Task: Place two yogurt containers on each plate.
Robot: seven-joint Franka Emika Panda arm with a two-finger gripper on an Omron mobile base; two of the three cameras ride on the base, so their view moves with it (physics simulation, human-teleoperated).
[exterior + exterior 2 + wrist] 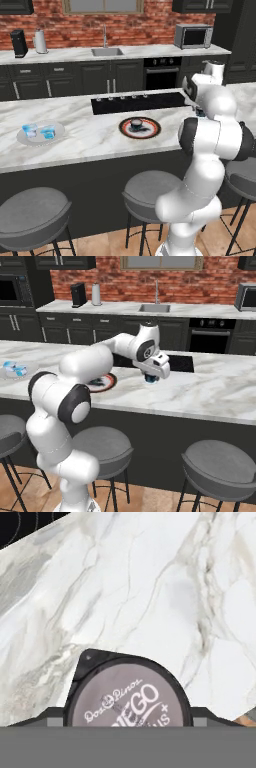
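While gripper [149, 377] straddles dark yogurt cup [129, 694] on tabletop [210, 386], right of red-rimmed plate [140, 128] | grasp unconfirmed, cannot tell | advice: centre cup, close gently, lift straight.

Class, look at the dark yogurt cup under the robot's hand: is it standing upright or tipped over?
Upright. The hand view looks straight down on the dark grey-black yogurt cup, showing its flat, pale, printed lid facing up, on the white marble counter.

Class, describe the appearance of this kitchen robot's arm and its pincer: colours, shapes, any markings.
The arm is glossy white, built from rounded, bulbous segments linked by dark grey-black joint bands. It ends in a boxy white hand with a dark circular cap on the wrist. The pincer has small dark tips. No cables or markings are visible.
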